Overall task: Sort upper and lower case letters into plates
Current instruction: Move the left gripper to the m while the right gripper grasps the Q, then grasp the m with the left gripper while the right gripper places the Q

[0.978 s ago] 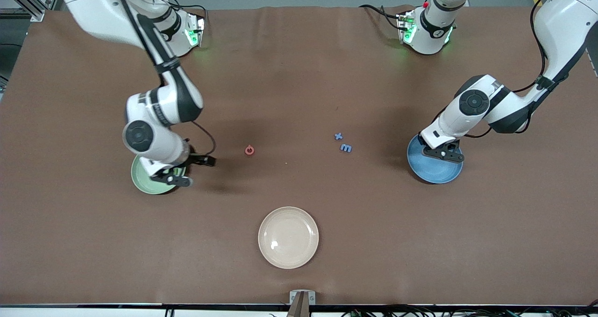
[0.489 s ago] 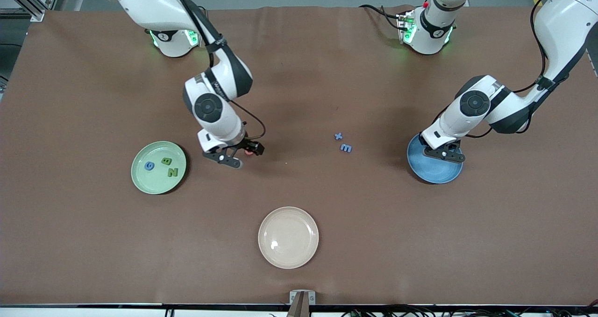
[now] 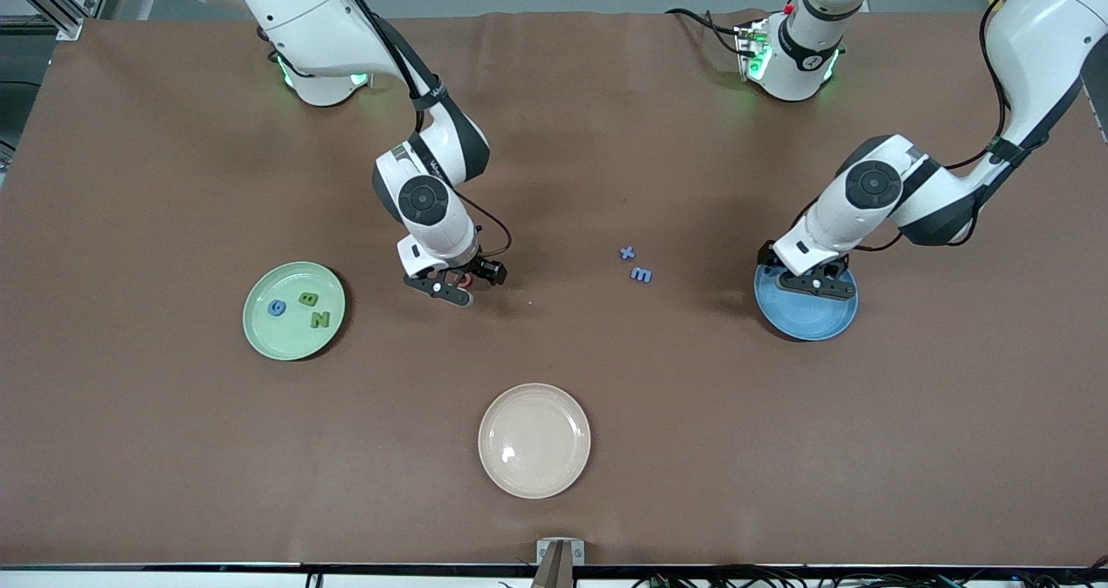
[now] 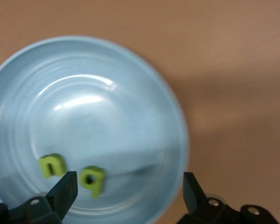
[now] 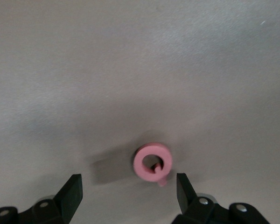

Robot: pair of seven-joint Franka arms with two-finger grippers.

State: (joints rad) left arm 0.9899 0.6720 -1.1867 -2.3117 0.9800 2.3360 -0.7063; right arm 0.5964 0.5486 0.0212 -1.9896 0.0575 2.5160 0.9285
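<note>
Letters (image 4: 93,180) in blue plate (image 4: 130,74) (two, green)

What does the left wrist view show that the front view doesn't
Only the left wrist view shows two green lowercase letters lying in the blue plate, and the left gripper open over it. Only the front view shows the mint green plate with three letters, the cream plate, two loose blue letters and the right gripper over a pink letter. Both show the blue plate on the brown table.
</note>
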